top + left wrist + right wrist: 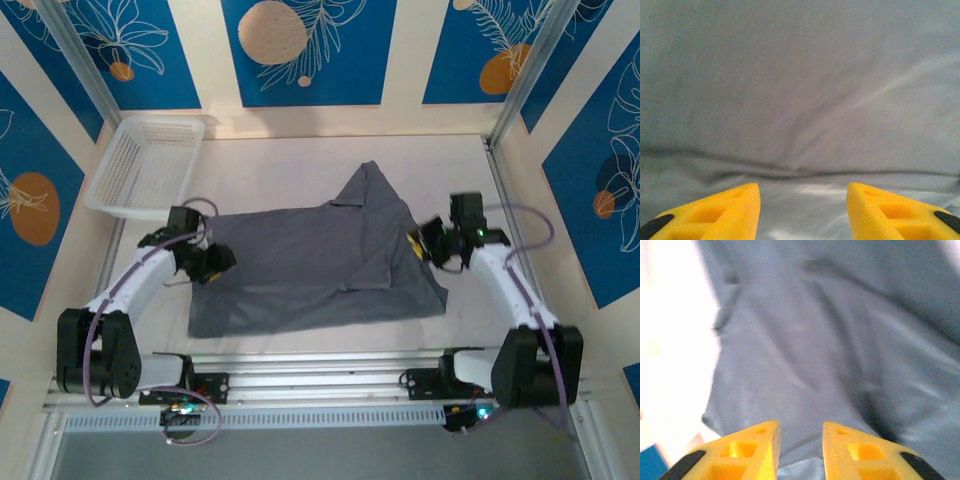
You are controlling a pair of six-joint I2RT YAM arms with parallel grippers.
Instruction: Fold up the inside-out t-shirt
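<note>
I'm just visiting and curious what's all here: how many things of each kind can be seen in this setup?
Grey t-shirt: 1
White basket: 1
Robot arms: 2, left arm and right arm
Total: 4

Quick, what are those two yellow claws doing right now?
Left gripper: fingers open over the slate-grey cotton t-shirt, holding nothing.
Right gripper: fingers open, narrower gap, holding nothing.
</note>
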